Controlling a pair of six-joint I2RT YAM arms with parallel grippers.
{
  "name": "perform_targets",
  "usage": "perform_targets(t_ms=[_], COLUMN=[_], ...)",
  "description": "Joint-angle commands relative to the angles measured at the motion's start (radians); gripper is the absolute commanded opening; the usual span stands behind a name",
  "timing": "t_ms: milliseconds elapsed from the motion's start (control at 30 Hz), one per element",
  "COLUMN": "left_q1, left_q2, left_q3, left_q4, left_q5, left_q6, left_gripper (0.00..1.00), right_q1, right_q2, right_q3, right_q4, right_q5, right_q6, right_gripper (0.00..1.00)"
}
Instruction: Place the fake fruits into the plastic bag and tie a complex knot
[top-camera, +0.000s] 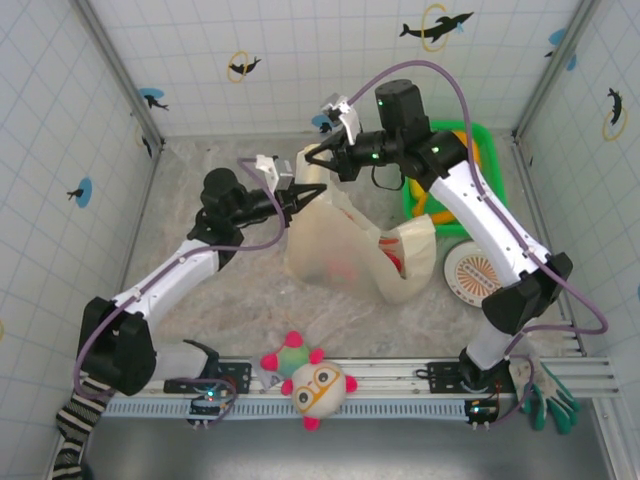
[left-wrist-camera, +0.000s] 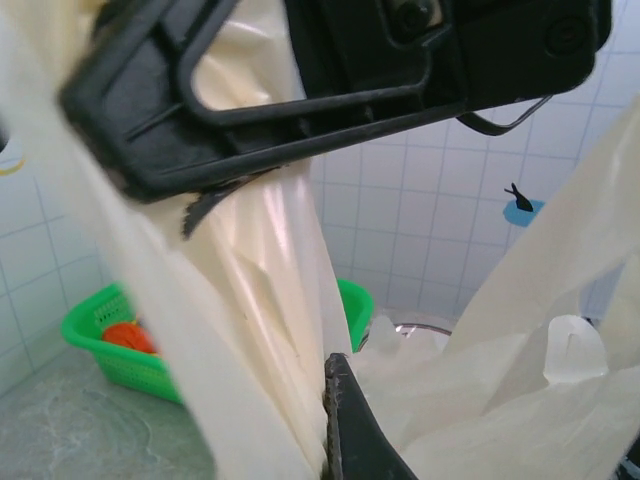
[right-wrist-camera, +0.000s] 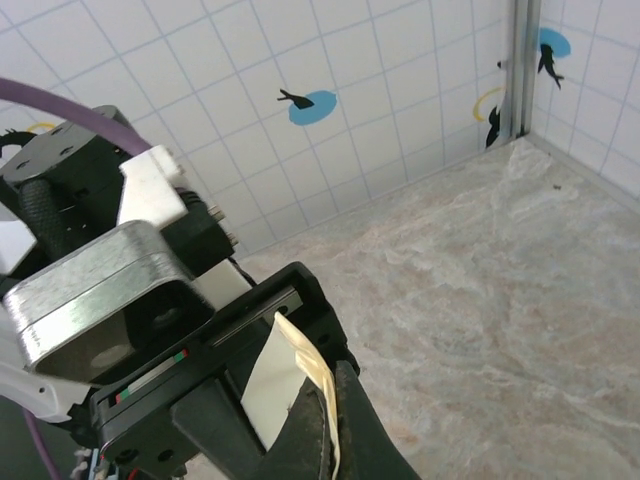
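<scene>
The cream plastic bag (top-camera: 335, 235) stands at the table's middle, and red fake fruits (top-camera: 343, 270) show faintly through its thin wall. My left gripper (top-camera: 303, 193) is shut on one handle strip (left-wrist-camera: 270, 300) above the bag's left top corner. Just behind and above it, my right gripper (top-camera: 312, 160) is shut on the other handle strip (right-wrist-camera: 300, 365). In the left wrist view my left gripper (left-wrist-camera: 335, 365) pinches the cream film, with the right gripper's black body crossing overhead. In the right wrist view my right gripper (right-wrist-camera: 337, 380) clamps a narrow cream strip. The knot is out of view.
A green basket (top-camera: 482, 150) sits at the back right under the right arm, with an orange fruit (left-wrist-camera: 128, 337) inside. A white plate (top-camera: 468, 272) lies right of the bag. The pink-spiked plush toy (top-camera: 315, 385) rests on the front rail, and gloves (top-camera: 548, 398) lie at the front right.
</scene>
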Motion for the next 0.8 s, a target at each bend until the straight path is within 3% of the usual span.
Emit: perform_targets(t_ms=[0,33,200,300,467,567,633,700,767], left_q1=[-0.025,-0.027,-0.039,-0.04,-0.041,-0.048,-0.061,-0.079,-0.108], left_q2=[0.02,0.024,0.043,0.041,0.006,-0.021,-0.037,-0.045,-0.049], left_q3=[-0.048,-0.053,-0.048,-0.046,-0.048,-0.063,-0.081,-0.088,-0.087], left_q4=[0.002,0.01,0.026,0.025,-0.022,-0.072,-0.084,-0.108,-0.145], left_q5=[0.038,0.042,0.056,0.042,-0.047,-0.132,-0.193,-0.244,-0.315], left_q6=[-0.017,-0.019,-0.026,-0.026,0.0,0.034,0.054,0.083,0.126], left_gripper=[0.09,0.14,0.16,0.02,0.0,0.0,0.0,0.0,0.0], right_q1=[-0.037,-0.041,-0.042,-0.044,-0.072,-0.093,-0.097,-0.098,-0.1], right_q2=[-0.08,-0.088,-0.096,-0.099,-0.123,-0.157,-0.186,-0.211,-0.235], right_q3=[-0.028,-0.045,-0.074,-0.077,-0.086,-0.079,-0.062,-0.044,-0.039], right_q4=[0.199,0.224,0.25,0.238,0.188,0.138,0.09,0.05,0.03], right_q5=[-0.008,-0.014,-0.027,-0.037,-0.051,-0.029,0.044,0.107,0.185], right_q6=[0.065,0.082,0.098,0.089,0.076,0.099,0.151,0.219,0.314], right_gripper=[0.0,0.0,0.0,0.0,0.02,0.3,0.57,0.77,0.87])
